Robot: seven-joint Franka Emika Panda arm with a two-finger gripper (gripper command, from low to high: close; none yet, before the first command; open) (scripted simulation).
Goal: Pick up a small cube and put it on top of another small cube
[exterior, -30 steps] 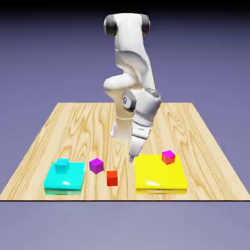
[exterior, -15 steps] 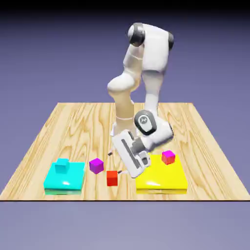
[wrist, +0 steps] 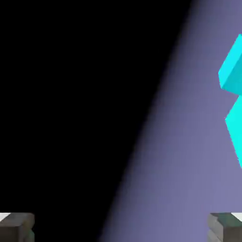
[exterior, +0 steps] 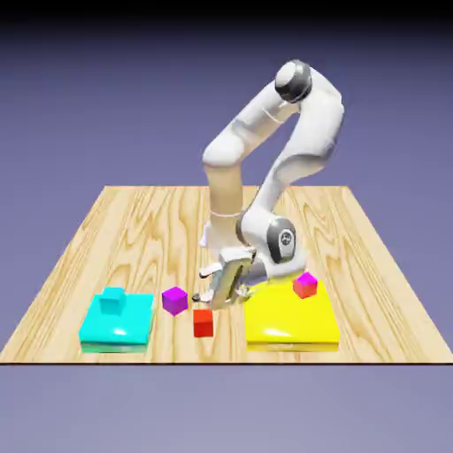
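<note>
Gripper [exterior: 210, 292] spread wide, empty, low beside the violet cube [exterior: 174, 300].
I see the cube resting on the table [exterior: 106, 239] between cyan block [exterior: 117, 320] and red cube [exterior: 203, 322]; I'd judge it light, rigid, best pinched across opposite flat faces.

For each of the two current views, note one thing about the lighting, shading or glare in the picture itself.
Exterior view: the backdrop fades from near-black at the top to blue-violet below, and glossy highlights sit on the flat yellow block and the flat cyan block. Hand view: the left half is black, grading diagonally into violet, with bright cyan shapes at the right edge, the upper one with a darker face, and no shadows visible.
</note>
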